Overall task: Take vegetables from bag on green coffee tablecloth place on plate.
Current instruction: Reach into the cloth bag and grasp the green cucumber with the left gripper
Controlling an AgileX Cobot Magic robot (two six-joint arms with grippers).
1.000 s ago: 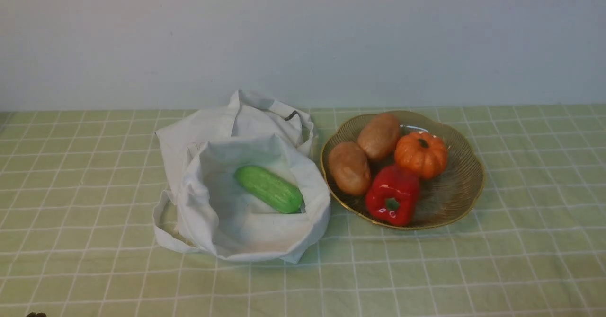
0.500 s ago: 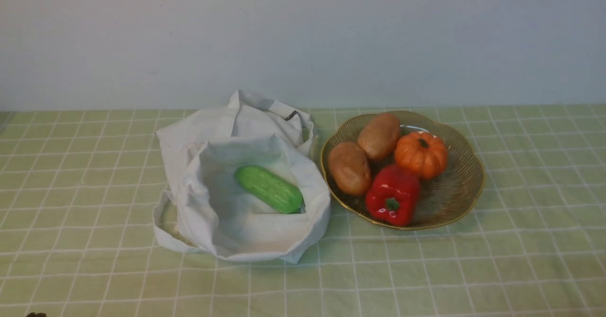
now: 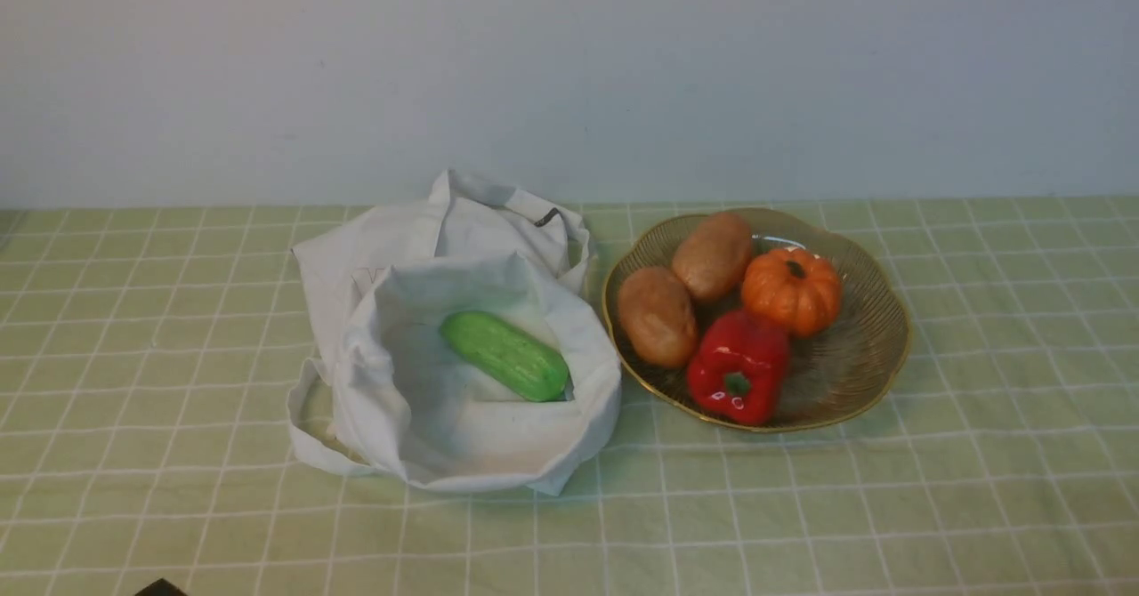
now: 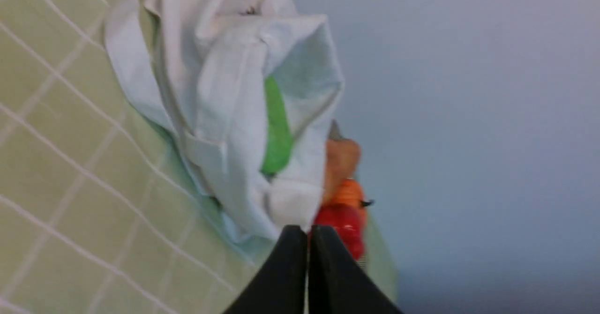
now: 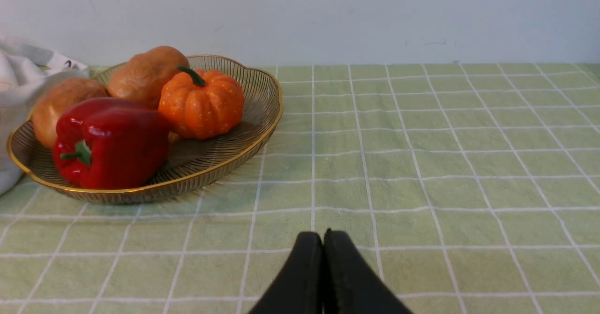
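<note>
Sizing up the reach for what looks like the last pick. Green coffee tablecloth (image 3: 979, 489) covers the whole table. Bag (image 3: 418, 427) sits left of centre, with its mouth slumped wide open and its walls low. Plate (image 3: 854, 356) is just right of the bag, the two nearly touching. It already holds two potatoes (image 3: 658, 316), a red pepper (image 3: 737, 365) and a pumpkin (image 3: 791, 291), crowded to its left and middle, with the right side bare.

Cucumber (image 3: 505, 355) lies flat inside the bag on the inner cloth, close to the wall on the plate side. Its long axis runs diagonally in the front view: far end toward the left, near end toward the right and the plate.

Left gripper (image 4: 307, 232): jaws pressed together, nothing in them. Its wrist view shows the bag and a green sliver of cucumber ahead of the tips, well apart. Right gripper (image 5: 322, 236): also closed and empty, low over bare cloth and facing to the right of the plate, with only the bag's edge in its view.

Judgement: the left arm is the nearer one and has the line into the bag's mouth. It needs to open first, come in from above over the rim, and turn the wrist so the jaws close across the short width rather than along the diagonal. Risk: pinching bag cloth along with the cucumber.
</note>
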